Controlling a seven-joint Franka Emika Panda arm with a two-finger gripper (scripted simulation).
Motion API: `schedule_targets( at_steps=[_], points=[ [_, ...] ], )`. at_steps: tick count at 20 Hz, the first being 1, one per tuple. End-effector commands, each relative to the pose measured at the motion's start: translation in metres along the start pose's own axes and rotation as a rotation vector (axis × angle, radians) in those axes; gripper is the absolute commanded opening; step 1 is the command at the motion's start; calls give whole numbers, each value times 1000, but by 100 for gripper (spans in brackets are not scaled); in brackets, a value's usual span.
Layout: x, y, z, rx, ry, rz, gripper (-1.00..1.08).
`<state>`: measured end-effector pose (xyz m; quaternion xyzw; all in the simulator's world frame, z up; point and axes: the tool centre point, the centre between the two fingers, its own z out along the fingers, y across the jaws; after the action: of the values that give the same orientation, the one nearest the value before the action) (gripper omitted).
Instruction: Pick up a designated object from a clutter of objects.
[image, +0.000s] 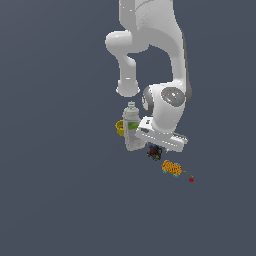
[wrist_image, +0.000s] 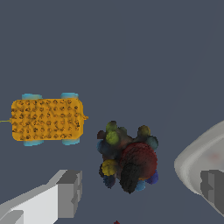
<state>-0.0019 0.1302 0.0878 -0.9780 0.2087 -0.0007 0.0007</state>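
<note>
Seen from the wrist: gripper (wrist_image: 138, 192) spread wide and released, nothing between the fingers, one finger pad (wrist_image: 70, 192) to one side of the dark lump (wrist_image: 127, 159) and the other finger (wrist_image: 214, 186) well out beyond its far side. Lump lying on the bench (wrist_image: 131, 52) between the two fingers, nearer the first, touching neither. Knobbly all over, blackish with a dull red bulge and green, yellow and blue beads. Judged light and stiff, yet awkward: rounded knobs give the pads little flat face, so a slip or a roll looks possible. Best hold likely across the widest middle, over the red bulge, with the lump centred first.

Next out from the lump, the orange block (wrist_image: 47, 119) with blue studs, near but apart, clear of the closing path.

In the exterior view, lump (image: 154, 152) just under the gripper (image: 161, 144); block (image: 171, 168) beside it, tiny red thing (image: 191, 179) beyond that. On the lump's other side, white bottle (image: 132, 127) upright, close by, yellow cup (image: 120, 128) partly hidden behind the bottle.
</note>
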Motion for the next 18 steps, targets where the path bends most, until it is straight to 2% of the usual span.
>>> schedule_targets(
  at_steps=[1, 9, 18],
  points=[
    [-3, -1, 6, -1, -1, 11, 100],
    [-4, -1, 12, -2, -2, 11, 100],
    [-5, -1, 51, -2, -1, 14, 100]
  ],
)
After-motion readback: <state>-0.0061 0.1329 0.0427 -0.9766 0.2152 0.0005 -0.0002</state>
